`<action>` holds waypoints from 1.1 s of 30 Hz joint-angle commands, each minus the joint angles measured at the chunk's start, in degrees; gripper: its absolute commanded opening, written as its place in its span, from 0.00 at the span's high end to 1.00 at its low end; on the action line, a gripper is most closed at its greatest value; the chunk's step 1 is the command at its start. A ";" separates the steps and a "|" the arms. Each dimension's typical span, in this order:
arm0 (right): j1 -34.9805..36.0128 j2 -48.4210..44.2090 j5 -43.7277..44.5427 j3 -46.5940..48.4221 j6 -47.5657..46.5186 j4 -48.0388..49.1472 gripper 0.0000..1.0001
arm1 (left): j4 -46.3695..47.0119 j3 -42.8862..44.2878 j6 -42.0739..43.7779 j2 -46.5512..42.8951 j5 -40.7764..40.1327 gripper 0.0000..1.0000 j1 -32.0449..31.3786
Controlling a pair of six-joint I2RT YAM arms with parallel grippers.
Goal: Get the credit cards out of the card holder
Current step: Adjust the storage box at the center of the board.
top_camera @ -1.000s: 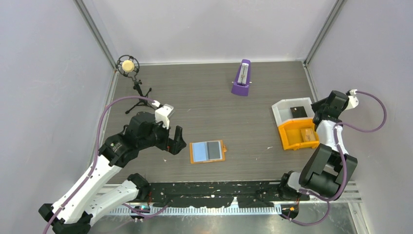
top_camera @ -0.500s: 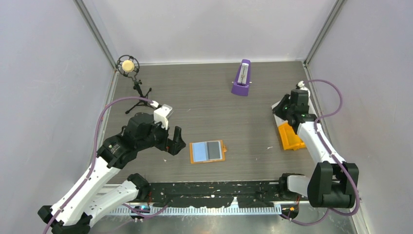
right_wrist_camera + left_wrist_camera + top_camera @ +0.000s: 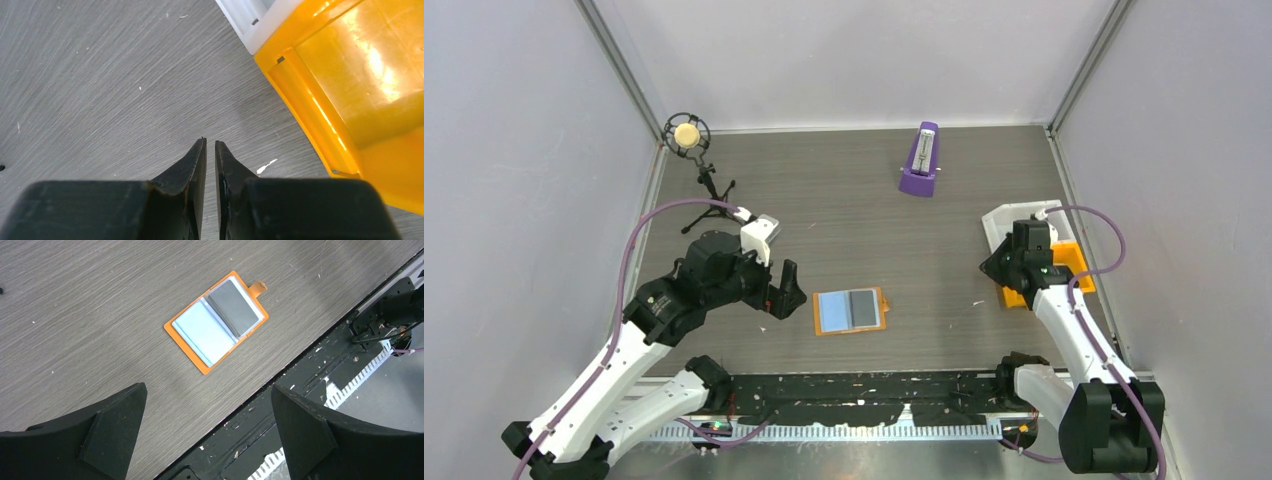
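The grey wood-grain desk (image 3: 874,200) bore a glossy orange plastic bin (image 3: 305,95), cut off at the frame, near the right edge. The right gripper (image 3: 210,145) hung just beside it, jaws together and empty. The flat orange card holder (image 3: 257,287) lay open near the near edge, ahead of the wide-spread left gripper (image 3: 207,390). It showed a light blue card (image 3: 205,330) and a grey card (image 3: 234,307); the layers beneath were hard to tell apart.

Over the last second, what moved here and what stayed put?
The right arm unfolded, swinging the shut right end effector from over the white bin to the table beside the orange one. The open left end effector, card holder and credit cards stayed put.
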 commanded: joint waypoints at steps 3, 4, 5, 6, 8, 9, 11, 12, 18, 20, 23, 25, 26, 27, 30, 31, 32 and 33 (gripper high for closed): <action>0.01 -0.72 3.71 -2.86 3.09 -0.70 0.81 | 1.15 -0.39 0.39 -1.05 1.19 0.00 -0.30; 0.01 -0.72 4.20 -3.52 3.42 -0.63 0.81 | 1.13 -0.45 0.39 -1.13 1.20 0.00 -0.33; 0.01 -0.66 4.62 -3.82 4.22 -0.67 0.81 | 1.13 -0.47 0.39 -1.19 1.18 0.00 -0.36; 0.01 -0.60 5.49 -4.15 4.60 -1.10 0.81 | 1.21 -0.47 0.33 -1.24 1.24 0.00 -0.38; 0.01 -0.43 6.74 -4.49 5.45 -1.61 0.81 | 1.25 -0.47 0.31 -1.24 1.26 0.00 -0.44; 0.01 -0.28 7.30 -4.61 5.84 -1.89 0.81 | 1.25 -0.47 0.30 -1.33 1.35 0.00 -0.47; 0.01 0.01 8.94 -4.86 6.49 -2.38 0.81 | 1.34 -0.47 0.30 -1.49 1.35 0.00 -0.41; 0.01 0.09 9.71 -4.96 6.75 -2.56 0.81 | 1.26 -0.53 0.30 -1.58 1.35 0.00 -0.50; 0.01 -0.61 14.30 -4.77 8.20 -4.56 0.81 | 1.25 -0.56 0.39 -1.98 1.04 0.00 -0.73; 0.01 -0.44 15.49 -4.46 8.23 -5.42 0.81 | 1.25 -0.56 0.39 -2.14 0.96 0.00 -0.90; 0.01 -0.21 16.75 -4.57 8.23 -6.06 0.81 | 1.17 -0.49 0.48 -2.41 0.75 0.00 -1.19; 0.01 -0.10 17.18 -4.84 8.41 -6.47 0.81 | 1.17 -0.47 0.56 -2.57 0.53 0.00 -1.35; -0.16 -0.15 17.35 -4.92 8.47 -6.90 0.81 | 1.09 -0.48 0.56 -2.62 0.33 0.00 -1.47; -0.34 -0.22 17.94 -5.09 8.53 -7.19 0.81 | 1.00 -0.48 0.56 -2.68 0.23 0.00 -1.59; -2.12 -0.71 18.38 -5.89 8.34 -7.76 0.81 | 0.99 -0.46 0.64 -2.82 0.12 0.00 -2.06; -3.55 -0.90 18.26 -6.41 8.06 -7.89 0.81 | 1.04 -0.50 0.60 -2.86 0.16 0.00 -2.23; -4.41 -0.99 17.88 -6.93 7.93 -8.07 0.81 | 1.07 -0.48 0.57 -2.91 0.19 0.00 -2.32; -6.04 -1.32 17.75 -7.15 7.67 -8.26 0.81 | 1.06 -0.47 0.56 -2.93 0.28 0.00 -2.46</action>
